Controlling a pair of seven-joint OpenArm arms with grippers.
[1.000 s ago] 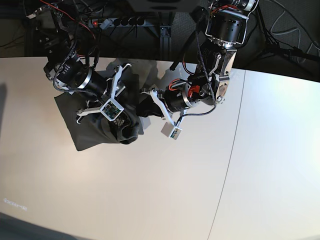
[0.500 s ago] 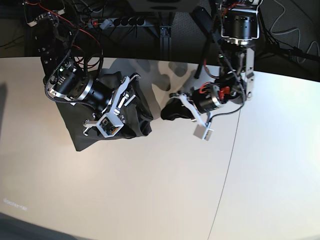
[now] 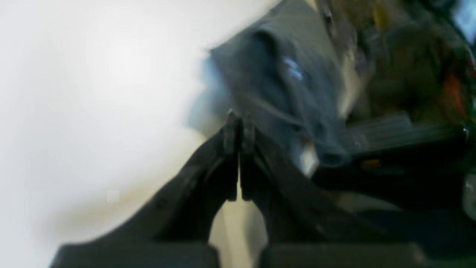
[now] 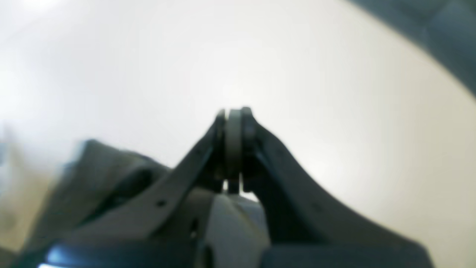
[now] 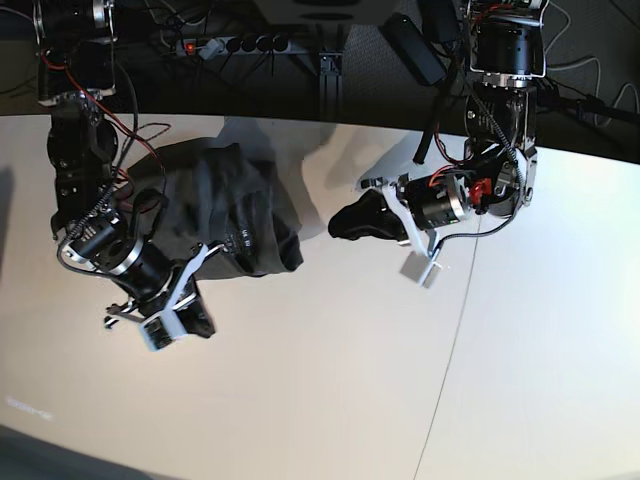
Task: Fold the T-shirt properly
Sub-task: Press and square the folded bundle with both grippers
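The dark olive-grey T-shirt [image 5: 240,200] lies bunched at the table's back left. The left wrist view shows it blurred [image 3: 275,74] just beyond the fingertips. My left gripper [image 5: 337,227] hovers to the right of the shirt, apart from it, pointing at it. It is shut [image 3: 238,124] with nothing between its fingers. My right gripper [image 5: 195,322] sits at the shirt's near-left edge, well above the table. It is shut [image 4: 233,115], and only pale table lies beyond the tips. Dark cloth [image 4: 450,33] crosses that view's top right corner. Whether cloth is pinched I cannot make out.
The white table [image 5: 300,390] has a thin seam [image 5: 450,330] running from back to front on its right side. Behind the back edge are a power strip [image 5: 240,43], cables and the dark arm mounts.
My right arm swung off the top of the shirt to its near-left side and its jaws closed. The shirt shifted and spread towards the back. My left arm drew right, away from the shirt.
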